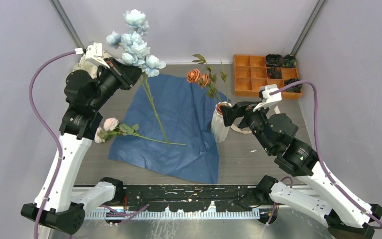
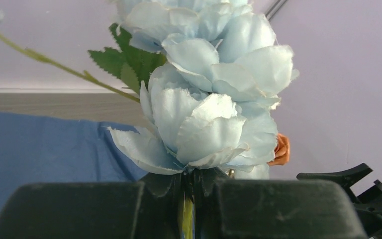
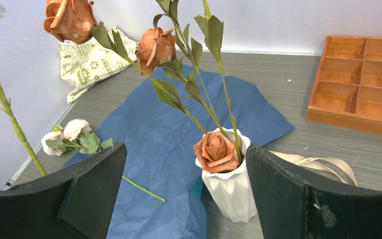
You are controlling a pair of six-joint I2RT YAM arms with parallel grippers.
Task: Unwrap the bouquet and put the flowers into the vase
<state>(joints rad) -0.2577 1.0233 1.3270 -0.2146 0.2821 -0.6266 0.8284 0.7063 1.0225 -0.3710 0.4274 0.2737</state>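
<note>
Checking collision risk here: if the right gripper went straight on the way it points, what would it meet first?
Most likely the vase, standing just ahead between the open fingers of the right gripper, with the rust-orange flowers in it; exact depth is unclear.

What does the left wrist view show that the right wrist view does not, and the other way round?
Only left wrist: the left gripper shut on the stem just under the blue blooms. Only right wrist: the vase, the ribbon, the tray, the cloth and the pink-white flower. Both: the open right gripper, the blue paper and an orange rose.
</note>
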